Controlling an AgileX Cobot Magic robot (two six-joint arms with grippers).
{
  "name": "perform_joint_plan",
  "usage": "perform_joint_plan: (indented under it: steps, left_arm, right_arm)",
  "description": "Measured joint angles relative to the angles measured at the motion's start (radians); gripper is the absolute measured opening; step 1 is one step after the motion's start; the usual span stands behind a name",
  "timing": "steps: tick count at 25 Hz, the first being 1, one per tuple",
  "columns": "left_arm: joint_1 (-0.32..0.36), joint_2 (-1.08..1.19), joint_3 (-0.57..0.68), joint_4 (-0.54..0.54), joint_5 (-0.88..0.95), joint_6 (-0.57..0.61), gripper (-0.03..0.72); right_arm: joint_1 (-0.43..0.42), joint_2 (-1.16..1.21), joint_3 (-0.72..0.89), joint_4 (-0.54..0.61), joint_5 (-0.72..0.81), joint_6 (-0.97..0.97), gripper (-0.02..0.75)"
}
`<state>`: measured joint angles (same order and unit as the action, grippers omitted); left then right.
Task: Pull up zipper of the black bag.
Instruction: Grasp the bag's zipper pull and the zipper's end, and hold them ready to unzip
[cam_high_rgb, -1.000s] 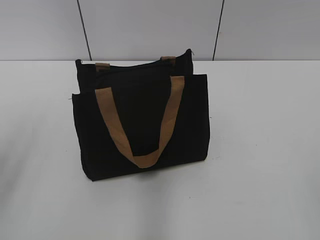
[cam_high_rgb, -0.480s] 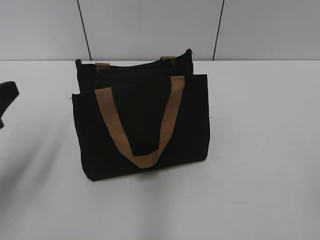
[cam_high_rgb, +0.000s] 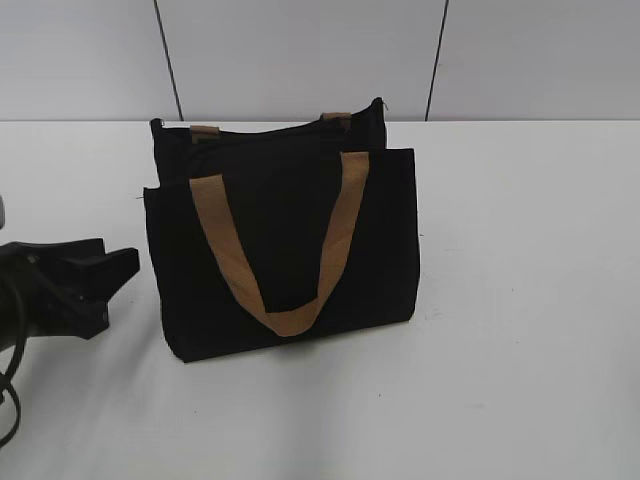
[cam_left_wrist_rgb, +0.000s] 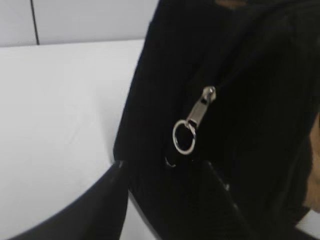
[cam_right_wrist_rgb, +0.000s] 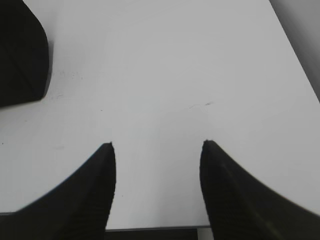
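Now entered from the left edge of the exterior view: left end effector (cam_high_rgb: 110, 270), absent a second ago, level with the lower side of the black bag (cam_high_rgb: 285, 245) upright on the tabletop (cam_high_rgb: 520, 300).

Left wrist view: fingers spread wide, zipper (cam_left_wrist_rgb: 192, 122) just ahead, ring dangling. Best to centre on the tab, close fully, then pull along the zip line.

Right wrist view: right end effector (cam_right_wrist_rgb: 157, 150) spread wide over bare tabletop, holding nothing.

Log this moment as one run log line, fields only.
phase: approach | left gripper: open, near zipper, no contact | right gripper: open, over table | black bag: upright
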<state>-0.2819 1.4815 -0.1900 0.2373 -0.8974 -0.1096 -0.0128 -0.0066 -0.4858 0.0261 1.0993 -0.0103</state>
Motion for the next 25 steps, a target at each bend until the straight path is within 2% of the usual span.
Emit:
perform_joint_plan:
  steps: [6, 12, 16, 21, 25]
  left_arm:
    - [0.001, 0.176, -0.001, 0.065, -0.178, 0.0, 0.333]
    - [0.026, 0.232, -0.034, 0.1, -0.188, 0.011, 0.328]
    - [0.027, 0.294, -0.083, 0.174, -0.175, 0.034, 0.328]
    - [0.027, 0.363, -0.123, 0.194, -0.164, 0.047, 0.375]
    - [0.027, 0.372, -0.133, 0.165, -0.166, 0.058, 0.4]
  right_arm:
    - [0.0, 0.0, 0.0, 0.0, 0.0, 0.001, 0.422]
    - [0.0, 0.0, 0.0, 0.0, 0.0, 0.001, 0.422]
    - [0.0, 0.0, 0.0, 0.0, 0.0, 0.001, 0.422]
    - [0.0, 0.0, 0.0, 0.0, 0.0, 0.001, 0.422]
    - [0.0, 0.0, 0.0, 0.0, 0.0, 0.001, 0.422]
